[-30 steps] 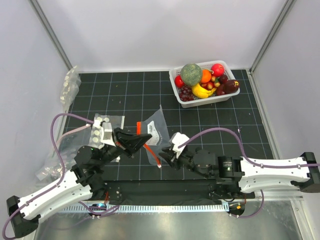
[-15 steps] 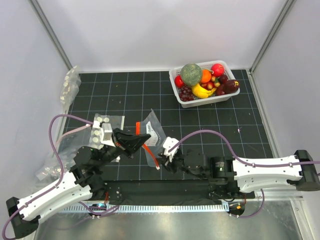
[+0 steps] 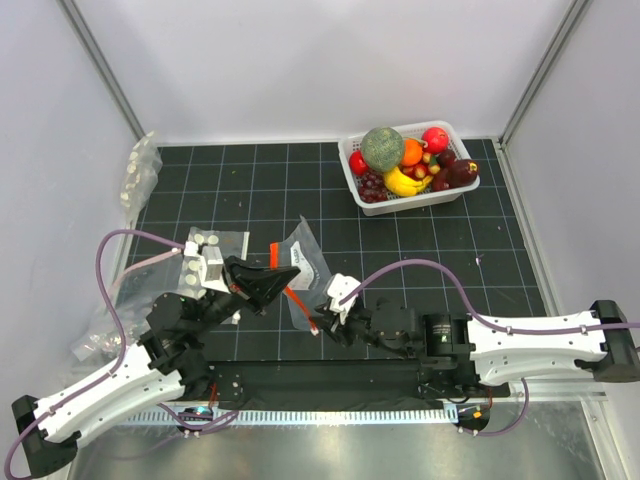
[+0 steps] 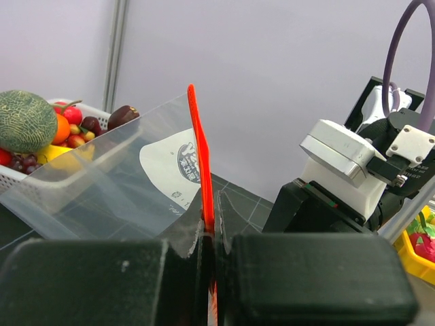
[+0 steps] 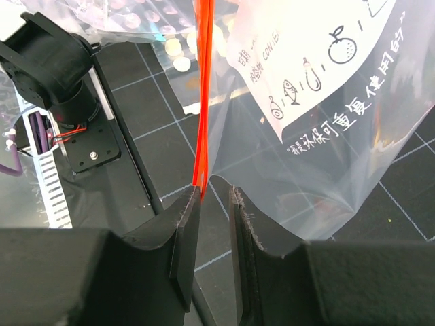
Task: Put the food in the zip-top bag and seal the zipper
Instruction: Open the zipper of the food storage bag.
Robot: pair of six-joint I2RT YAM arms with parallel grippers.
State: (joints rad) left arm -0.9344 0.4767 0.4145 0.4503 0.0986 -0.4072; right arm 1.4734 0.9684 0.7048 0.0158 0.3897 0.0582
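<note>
My left end effector (image 4: 209, 252) clenches the thin red-orange zipper (image 4: 199, 151) of the clear, filmy zip-top bag (image 4: 102, 187) (the strip's foot is hidden); my right end effector (image 5: 214, 198) is beside it, slightly parted.

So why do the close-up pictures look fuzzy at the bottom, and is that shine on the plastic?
Left wrist view: the left pincer sits nearest the lens and blurs, while the zipper is crisp. Right wrist view: the zip-top bag shows a pale sheen, yet its print reads sharp. Top view: even light, faint shadows.
</note>
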